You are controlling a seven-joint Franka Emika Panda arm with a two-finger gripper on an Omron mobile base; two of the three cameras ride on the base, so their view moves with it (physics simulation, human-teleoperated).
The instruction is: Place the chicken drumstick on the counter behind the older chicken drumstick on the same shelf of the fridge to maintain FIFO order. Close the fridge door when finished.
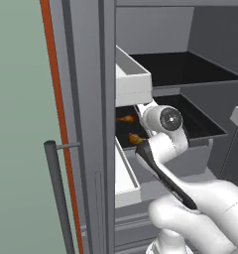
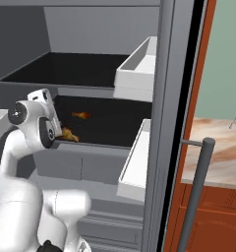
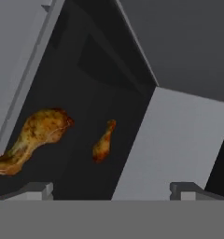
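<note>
Here the fridge (image 1: 91, 99) stands open, and two drumsticks lie on the black middle shelf (image 2: 110, 123). The nearer chicken drumstick (image 3: 34, 140) lies close to the shelf's front edge, while the farther drumstick (image 3: 103, 142) rests deeper in, apart from it. In the left base view the near one (image 1: 135, 139) sits just beside the arm's wrist and the far one (image 1: 126, 118) lies behind it; the right base view shows them at (image 2: 69, 134) and (image 2: 81, 115).

The hand (image 3: 111, 189) hovers at the shelf front with its fingertips (image 3: 39, 189) spread wide apart, nothing between them. White door bins (image 1: 133, 79) flank the opening on the left, and another bin (image 2: 134, 165) hangs on the right door, close to the shelf edge. An upper black shelf (image 2: 66, 69) sits above. Past the right door, the marble worktop (image 2: 223, 152) tops reddish-brown cabinets, with a grey bar handle (image 2: 198, 192) in front.

The arm's wrist covers part of the shelf front in both base views, and the near drumstick is partly hidden behind it. The fridge's lower part is cut off by the robot's body.
</note>
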